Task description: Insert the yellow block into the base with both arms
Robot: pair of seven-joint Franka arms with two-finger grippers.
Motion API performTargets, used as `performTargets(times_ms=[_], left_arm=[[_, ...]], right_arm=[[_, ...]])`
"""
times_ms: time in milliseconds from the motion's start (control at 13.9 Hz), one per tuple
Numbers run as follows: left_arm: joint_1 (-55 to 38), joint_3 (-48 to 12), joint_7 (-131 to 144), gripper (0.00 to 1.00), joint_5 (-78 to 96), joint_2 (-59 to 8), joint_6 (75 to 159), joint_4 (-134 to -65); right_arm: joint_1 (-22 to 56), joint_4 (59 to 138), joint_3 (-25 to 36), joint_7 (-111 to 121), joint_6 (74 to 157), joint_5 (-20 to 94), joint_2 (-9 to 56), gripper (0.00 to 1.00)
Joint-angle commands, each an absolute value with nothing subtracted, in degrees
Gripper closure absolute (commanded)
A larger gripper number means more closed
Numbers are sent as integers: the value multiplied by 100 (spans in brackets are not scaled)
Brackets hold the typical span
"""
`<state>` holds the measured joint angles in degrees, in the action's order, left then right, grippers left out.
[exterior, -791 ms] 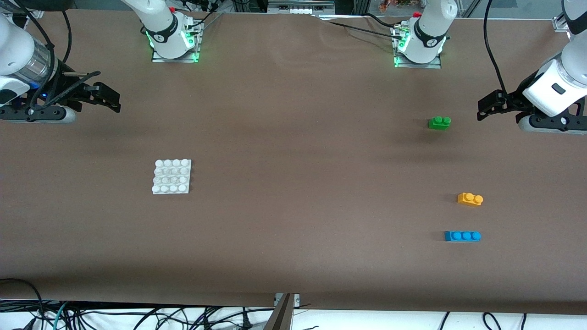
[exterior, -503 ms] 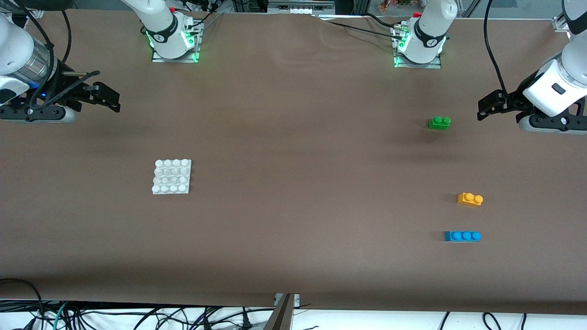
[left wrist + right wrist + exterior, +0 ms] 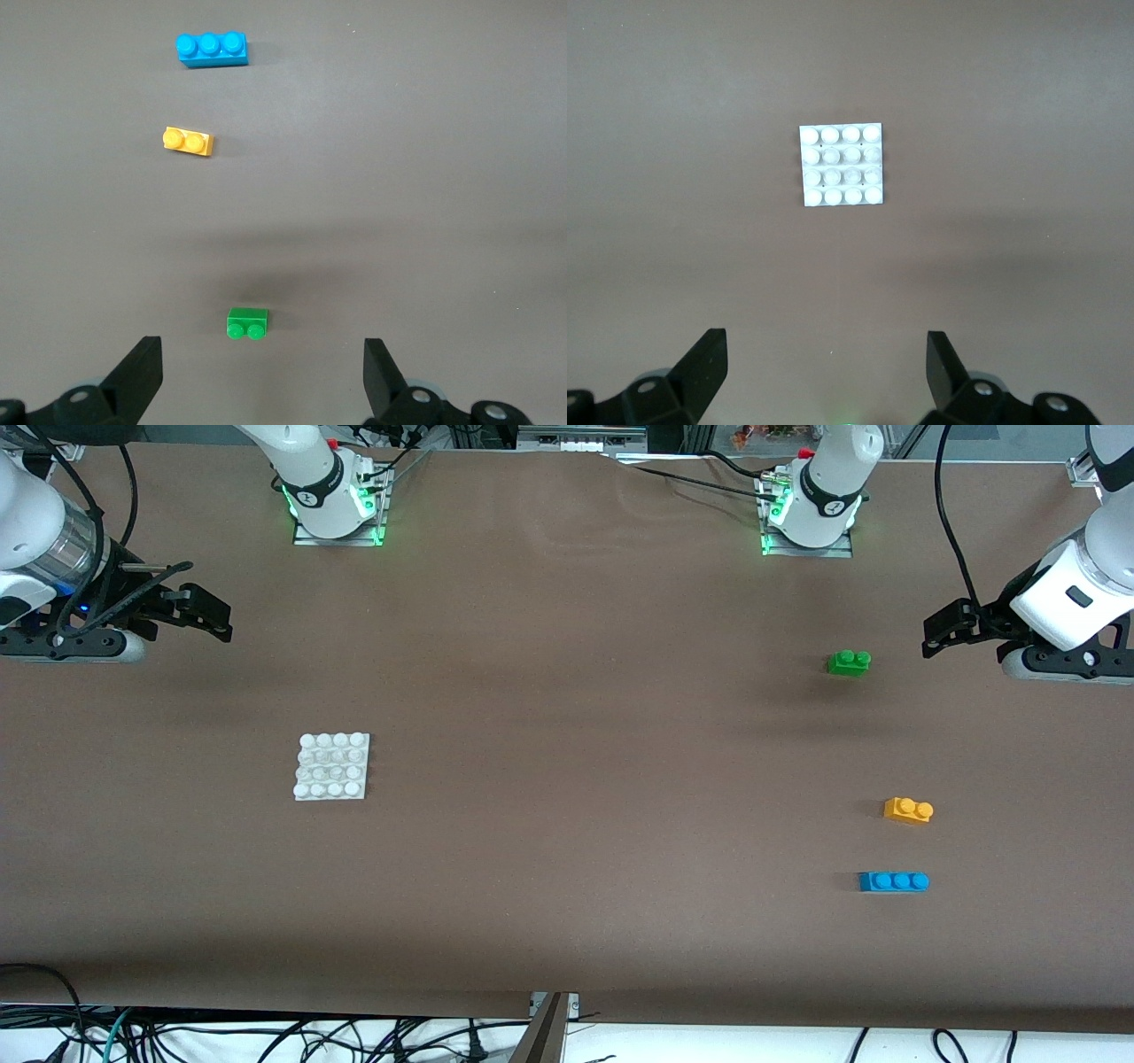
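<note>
Front view, table (image 3: 567, 717): brown surface carrying four plastic pieces.
Front view, left claw (image 3: 941, 631): up in the air at the left arm's end of the table, fingers spread apart, holding nothing; arm waiting.
Front view, right claw (image 3: 205, 613): up in the air at the right arm's end of the table, fingers spread apart, holding nothing.
Front view, yellow block (image 3: 908, 810): flat on the table, two studs up, well apart from the left claw and nearer to the front camera than the ground under it.
Front view, base (image 3: 332, 766): white studded plate on the table, near the right claw's end, well apart from the yellow block.
Front view, green brick (image 3: 849, 662): the piece closest to the left claw.
Front view, blue brick (image 3: 893, 881): three studs, just nearer to the front camera than the yellow block, not touching it.
Left wrist view, left claw (image 3: 261, 381): both fingertips (image 3: 137, 372) wide apart, empty gap.
Left wrist view, pieces: green brick (image 3: 247, 322) closest ahead of the claw, then yellow block (image 3: 188, 142), then blue brick (image 3: 212, 49).
Right wrist view, right claw (image 3: 824, 376): fingertips (image 3: 943, 367) wide apart, empty.
Right wrist view, base (image 3: 842, 165): ahead of the claw, apart from it, lying alone.
</note>
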<state>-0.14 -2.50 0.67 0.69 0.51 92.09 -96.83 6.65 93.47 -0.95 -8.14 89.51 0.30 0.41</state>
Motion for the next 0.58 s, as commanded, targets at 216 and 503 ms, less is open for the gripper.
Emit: performTargets(times_ms=[216, 503], left_arm=[[-18, -220, -44, 0, -114, 26, 9088, -9554], [-18, -220, -44, 0, -106, 26, 9088, -9554]], right_arm=[[580, 9193, -132, -686, 8667, 44, 62, 1], [580, 9193, -132, -642, 8666, 44, 62, 1]])
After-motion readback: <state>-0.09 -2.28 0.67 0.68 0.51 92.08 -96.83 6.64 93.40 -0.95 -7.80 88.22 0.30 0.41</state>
